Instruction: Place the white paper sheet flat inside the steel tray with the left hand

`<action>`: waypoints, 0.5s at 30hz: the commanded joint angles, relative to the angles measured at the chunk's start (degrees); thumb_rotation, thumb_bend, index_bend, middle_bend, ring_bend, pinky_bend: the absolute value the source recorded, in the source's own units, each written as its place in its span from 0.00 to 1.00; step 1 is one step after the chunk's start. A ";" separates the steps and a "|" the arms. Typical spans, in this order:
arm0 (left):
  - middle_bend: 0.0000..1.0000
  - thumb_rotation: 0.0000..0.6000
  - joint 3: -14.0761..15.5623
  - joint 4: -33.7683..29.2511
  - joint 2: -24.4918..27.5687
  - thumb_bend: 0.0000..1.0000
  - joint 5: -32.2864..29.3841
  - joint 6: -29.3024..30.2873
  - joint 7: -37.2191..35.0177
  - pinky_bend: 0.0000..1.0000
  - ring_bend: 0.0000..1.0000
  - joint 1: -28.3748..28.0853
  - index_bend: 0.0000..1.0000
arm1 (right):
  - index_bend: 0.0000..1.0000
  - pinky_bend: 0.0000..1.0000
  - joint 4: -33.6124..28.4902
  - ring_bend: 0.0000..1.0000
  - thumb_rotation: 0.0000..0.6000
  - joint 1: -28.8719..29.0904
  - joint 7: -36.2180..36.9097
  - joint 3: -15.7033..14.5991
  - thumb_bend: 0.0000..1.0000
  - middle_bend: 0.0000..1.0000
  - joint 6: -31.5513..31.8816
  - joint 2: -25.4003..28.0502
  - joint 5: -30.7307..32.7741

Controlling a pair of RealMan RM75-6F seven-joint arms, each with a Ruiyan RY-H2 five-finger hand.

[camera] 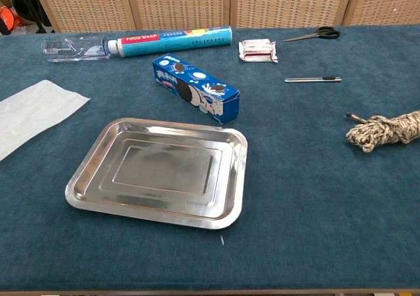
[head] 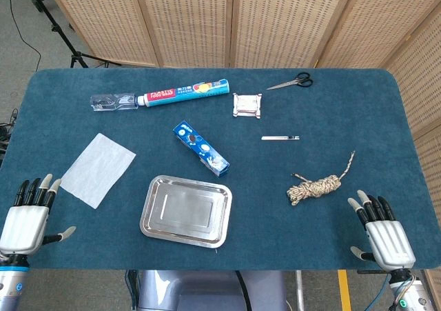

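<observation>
since left hand sits spread and empty just beside the white paper sheet, thin sheet may crumple or slide short of steel tray.

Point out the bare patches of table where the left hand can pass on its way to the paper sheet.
Bare cloth runs from the left hand up to the white paper sheet. The near strip between sheet and steel tray is free too. The far side is crowded: plastic bottle, food wrap box and cookie box.
</observation>
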 commanded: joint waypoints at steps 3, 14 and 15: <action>0.00 0.57 0.11 -0.07 -0.07 0.02 0.23 0.15 0.22 0.00 0.00 0.06 0.00 | 0.10 0.00 -0.13 0.00 1.00 -0.08 0.26 -0.08 0.00 0.00 0.25 0.17 -0.32; 0.00 0.57 -0.03 0.64 -0.28 0.02 0.75 0.21 -0.88 0.00 0.00 -0.04 0.00 | 0.10 0.00 -0.19 0.00 1.00 0.04 -0.04 -0.02 0.00 0.00 0.03 -0.02 -0.13; 0.00 0.57 -0.04 0.75 -0.29 0.02 0.54 0.00 -0.98 0.00 0.00 -0.07 0.00 | 0.10 0.00 -0.16 0.00 1.00 0.10 -0.18 0.01 0.00 0.00 -0.15 -0.10 0.10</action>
